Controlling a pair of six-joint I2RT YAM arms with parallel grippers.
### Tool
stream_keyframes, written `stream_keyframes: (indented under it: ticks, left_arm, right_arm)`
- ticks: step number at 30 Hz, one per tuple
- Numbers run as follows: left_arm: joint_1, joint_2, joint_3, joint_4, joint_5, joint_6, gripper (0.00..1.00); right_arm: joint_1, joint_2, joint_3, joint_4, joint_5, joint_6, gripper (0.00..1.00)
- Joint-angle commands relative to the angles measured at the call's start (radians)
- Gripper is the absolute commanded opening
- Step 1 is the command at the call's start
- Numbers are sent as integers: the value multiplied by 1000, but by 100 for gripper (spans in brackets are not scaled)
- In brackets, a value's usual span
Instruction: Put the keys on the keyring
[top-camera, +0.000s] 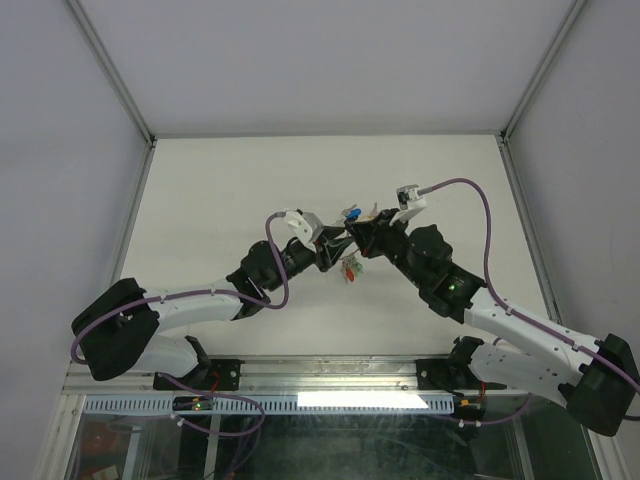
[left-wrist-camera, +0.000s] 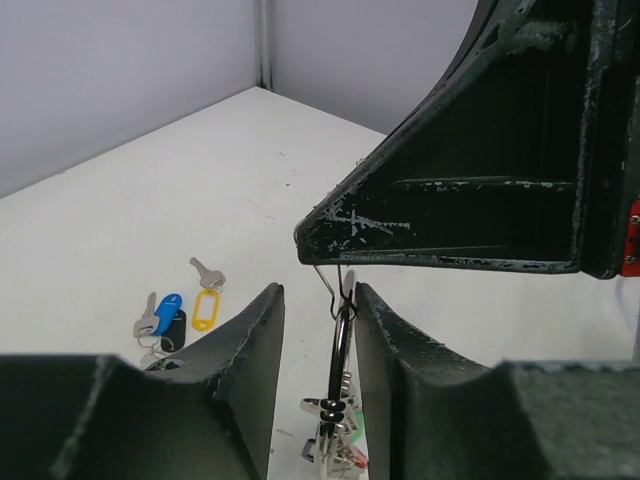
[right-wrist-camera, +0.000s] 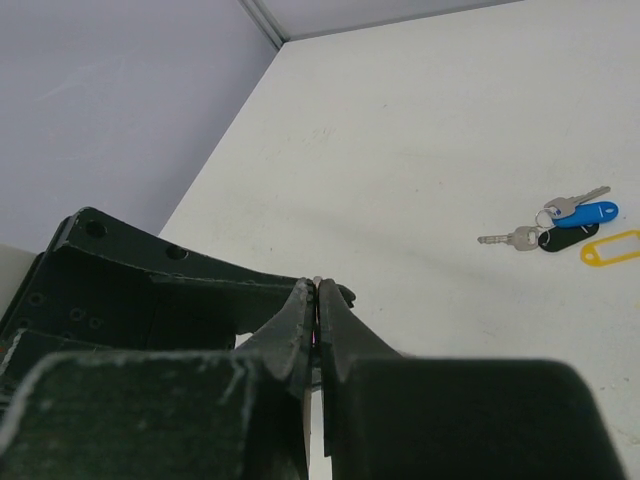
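**Right pinches the ring, left sits astride it**

Right end effector (right-wrist-camera: 318, 292): fingers pressed together, with a sliver of wire nipped at the very tip. In the left wrist view the thin silver wire keyring (left-wrist-camera: 342, 345) hangs edge-on directly under that tip. A bunch of green- and red-headed keys (top-camera: 350, 268) dangles from the ring's lower end.

Left end effector (left-wrist-camera: 318, 292): partly spread, one finger on either side of the hanging ring. The ring sits nearer one finger than the other, and a clear gap shows on the wider side. Contact with the nearer finger: cannot tell.

Loose small silver keys with blue, yellow and dark plastic tags (left-wrist-camera: 168, 312) lie close together, flat on the white counter (left-wrist-camera: 150, 190). They are on the far side of both end effectors in the overhead view, not touching the ring.
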Motion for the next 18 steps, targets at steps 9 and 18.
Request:
stream_keyframes:
  ticks: [9, 18]
  left_arm:
    - [6, 2, 62, 10, -60, 44, 0]
    - [-48, -31, 30, -23, -82, 305, 0]
  right_arm:
    - [0, -83, 7, 24, 12, -2, 0]
    - [0, -145, 93, -172, 45, -43, 36]
